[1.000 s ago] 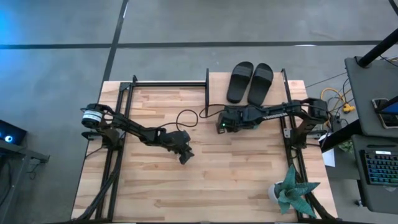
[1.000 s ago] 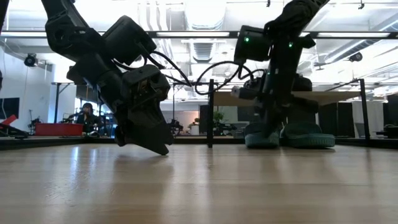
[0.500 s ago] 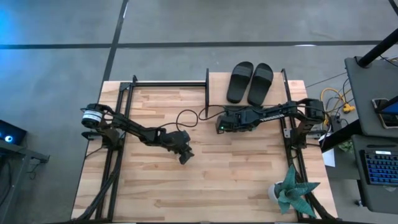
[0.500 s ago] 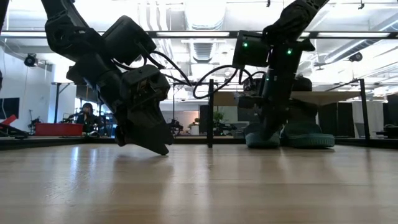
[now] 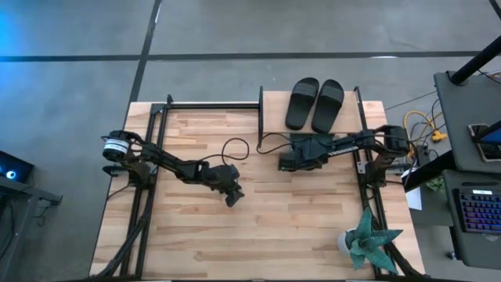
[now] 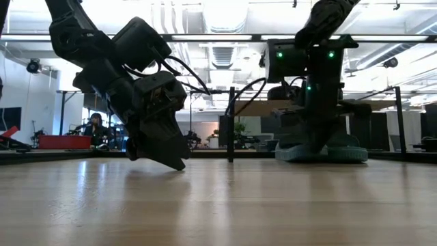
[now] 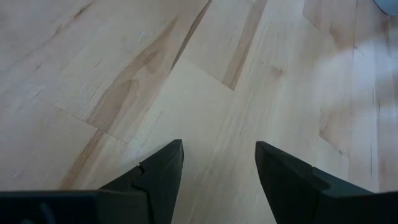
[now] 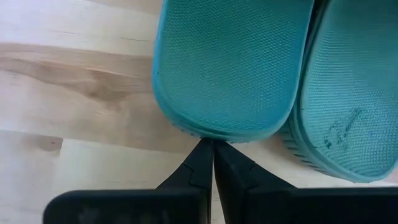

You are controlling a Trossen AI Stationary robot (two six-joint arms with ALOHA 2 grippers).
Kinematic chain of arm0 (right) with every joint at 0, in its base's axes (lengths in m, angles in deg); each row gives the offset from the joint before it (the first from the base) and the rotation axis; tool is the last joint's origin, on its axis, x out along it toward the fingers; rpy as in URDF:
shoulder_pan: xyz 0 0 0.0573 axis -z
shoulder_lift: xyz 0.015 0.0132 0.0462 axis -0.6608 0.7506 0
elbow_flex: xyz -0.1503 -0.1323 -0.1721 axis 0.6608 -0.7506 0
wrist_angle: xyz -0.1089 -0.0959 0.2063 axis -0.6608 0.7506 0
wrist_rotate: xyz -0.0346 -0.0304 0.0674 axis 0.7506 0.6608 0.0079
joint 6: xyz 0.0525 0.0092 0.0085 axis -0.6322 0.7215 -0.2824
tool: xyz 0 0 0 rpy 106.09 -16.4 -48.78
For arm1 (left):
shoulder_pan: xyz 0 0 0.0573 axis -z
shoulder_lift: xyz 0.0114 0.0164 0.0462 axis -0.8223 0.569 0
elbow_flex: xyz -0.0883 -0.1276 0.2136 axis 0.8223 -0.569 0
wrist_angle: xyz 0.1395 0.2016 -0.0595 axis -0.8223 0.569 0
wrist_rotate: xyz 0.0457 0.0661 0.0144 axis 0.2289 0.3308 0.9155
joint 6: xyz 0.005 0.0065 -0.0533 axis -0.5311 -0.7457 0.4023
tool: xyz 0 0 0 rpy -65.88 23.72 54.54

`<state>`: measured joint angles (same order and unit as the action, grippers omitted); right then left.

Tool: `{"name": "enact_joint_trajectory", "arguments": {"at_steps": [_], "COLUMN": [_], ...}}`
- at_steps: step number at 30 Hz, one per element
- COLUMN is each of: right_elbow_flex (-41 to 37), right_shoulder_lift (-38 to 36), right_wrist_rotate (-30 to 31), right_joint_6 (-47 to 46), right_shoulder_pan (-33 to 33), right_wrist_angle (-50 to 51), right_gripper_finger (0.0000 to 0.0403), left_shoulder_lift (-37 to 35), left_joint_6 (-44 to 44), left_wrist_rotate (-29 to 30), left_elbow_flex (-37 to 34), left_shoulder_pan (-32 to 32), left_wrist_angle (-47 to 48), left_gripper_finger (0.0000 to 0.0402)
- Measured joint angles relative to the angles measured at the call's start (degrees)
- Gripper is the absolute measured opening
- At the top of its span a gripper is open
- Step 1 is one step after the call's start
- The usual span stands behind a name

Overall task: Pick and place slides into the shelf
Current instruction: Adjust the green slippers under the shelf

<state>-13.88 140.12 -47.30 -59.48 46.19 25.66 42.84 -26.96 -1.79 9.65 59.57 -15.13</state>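
table: a light butcher-block wooden tabletop with black metal rails down both sides.
shelf: a small rack with a pale plywood top board and thin black posts, standing at the far edge of the table, right of centre.
black slides: a matte black pair lying side by side on the shelf's top board, with a narrow gap between their inner edges.
teal slides: two teal-green slides side by side on the tabletop at the shelf; from table height they show as a low teal shape under the plywood board, between the black posts. how far in they sit, i cannot tell.
right gripper: the right gripper is low on the table in front of the shelf, its two dark fingers pressed together with no gap, the tips touching the rounded end of the nearer teal slide's sole. it pinches nothing. from above, the right arm reaches in from the right rail toward the shelf's front.
left gripper: the left gripper sits over bare wood near the middle of the table, well apart from the shelf, fingers spread with only wood grain between them. at table height its tip is tilted down, at or just above the surface.
plant: a teal spiky plant in a pot at the near right corner.
room: a person sits far behind the table.
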Motion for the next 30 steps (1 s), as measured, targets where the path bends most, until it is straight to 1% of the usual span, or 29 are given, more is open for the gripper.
{"name": "enact_joint_trajectory", "arguments": {"at_steps": [6,8,10,13,21,30], "right_elbow_flex": [0.3,0.3,0.2,-0.2,-5.3,-12.3], "right_shoulder_lift": [-2.6,-3.3,-3.7,-3.7,-3.7,-3.7], "right_wrist_rotate": [1.9,1.5,-0.1,-1.5,-5.3,-4.1], "right_joint_6": [-0.4,-2.8,-5.3,-6.8,-9.0,-16.0], "right_shoulder_pan": [-3.6,-5.0,-6.0,-7.0,-7.3,-7.0], "right_wrist_angle": [1.5,5.2,9.6,14.3,12.2,12.7], "right_gripper_finger": [0.0009,0.0009,0.0009,0.0009,0.0009,0.0009], "left_shoulder_lift": [0.0,0.0,0.0,0.0,0.0,0.0], "left_joint_6": [0.0,0.0,0.0,0.0,0.0,0.1], "left_wrist_rotate": [0.0,0.1,0.2,0.8,1.1,1.1], "left_elbow_flex": [0.0,0.1,0.1,0.1,0.1,0.1], "left_shoulder_pan": [0.0,0.0,0.0,0.1,0.1,0.0], "left_wrist_angle": [0.0,0.1,0.1,0.1,0.0,-0.1], "left_gripper_finger": [0.0191,0.0191,0.0191,0.0191,0.0191,0.0191]}}
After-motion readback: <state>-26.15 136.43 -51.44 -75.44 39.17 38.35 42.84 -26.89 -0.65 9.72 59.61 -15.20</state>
